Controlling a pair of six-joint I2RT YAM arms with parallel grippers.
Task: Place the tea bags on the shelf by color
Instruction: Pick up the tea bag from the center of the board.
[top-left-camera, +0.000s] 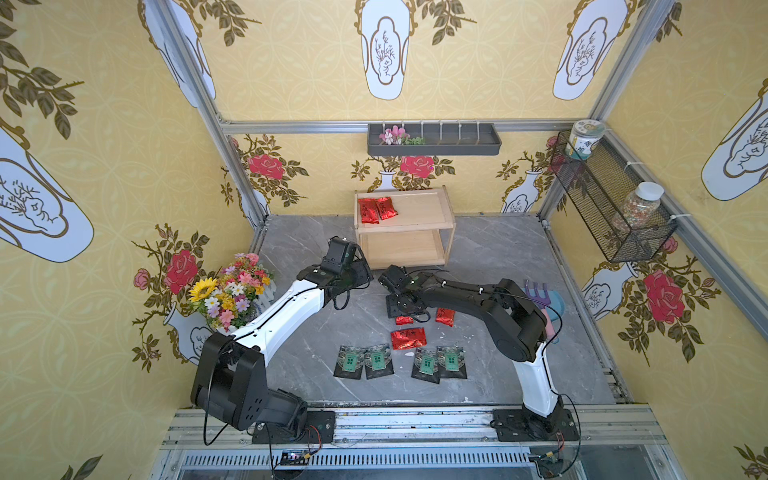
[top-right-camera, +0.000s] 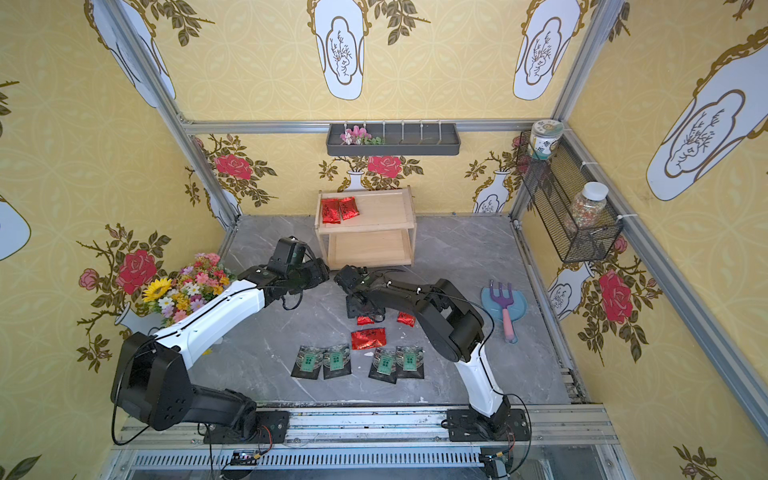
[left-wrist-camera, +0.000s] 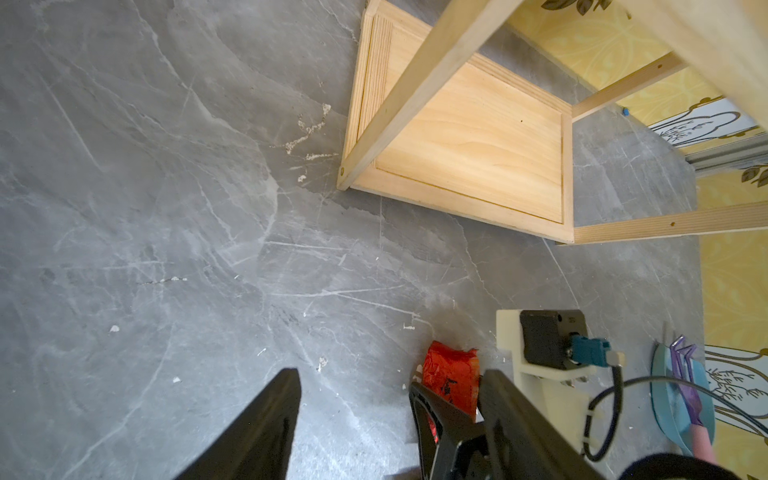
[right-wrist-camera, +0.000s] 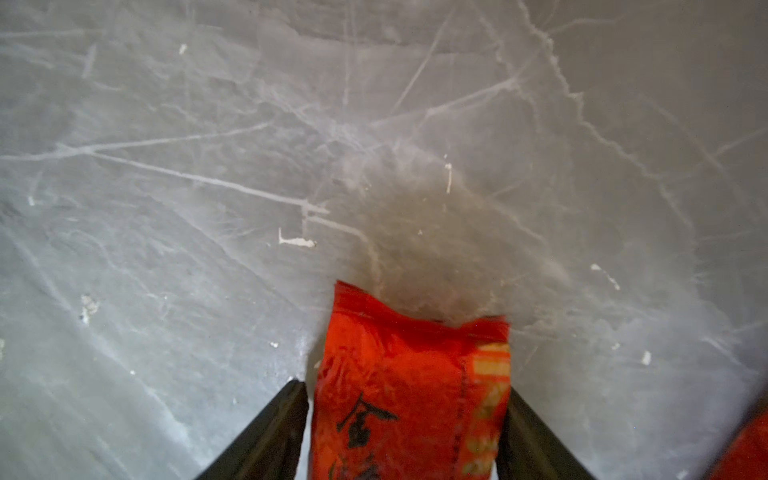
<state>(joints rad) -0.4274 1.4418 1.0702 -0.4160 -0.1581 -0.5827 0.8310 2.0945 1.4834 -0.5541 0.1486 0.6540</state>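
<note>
**Pickup: right gripper (right-wrist-camera: 405, 386) astride red tea bag (right-wrist-camera: 399, 353)**

Low centre in both top views: four black tea bags (top-left-camera: 379, 362) rowed, likely left for later. Above them the red tea bag lies on the tabletop (top-left-camera: 316, 332), fingers (right-wrist-camera: 282, 419) spread either side, gap one side, no pinch yet I'd say. Idle left gripper (left-wrist-camera: 390, 374): spread, empty. Upper centre: shelf (top-left-camera: 419, 226), two reds (top-left-camera: 376, 210) on top tier, so reds belong there.

The red tea bag (right-wrist-camera: 409, 399) between the fingers (right-wrist-camera: 270, 432) of the right gripper (right-wrist-camera: 405, 386) bears black brush script starting with 金, the next character cut off; its yellow strip beside one finger is illegible; green labels on the black tea bags (top-left-camera: 378, 361) are unreadable.
</note>
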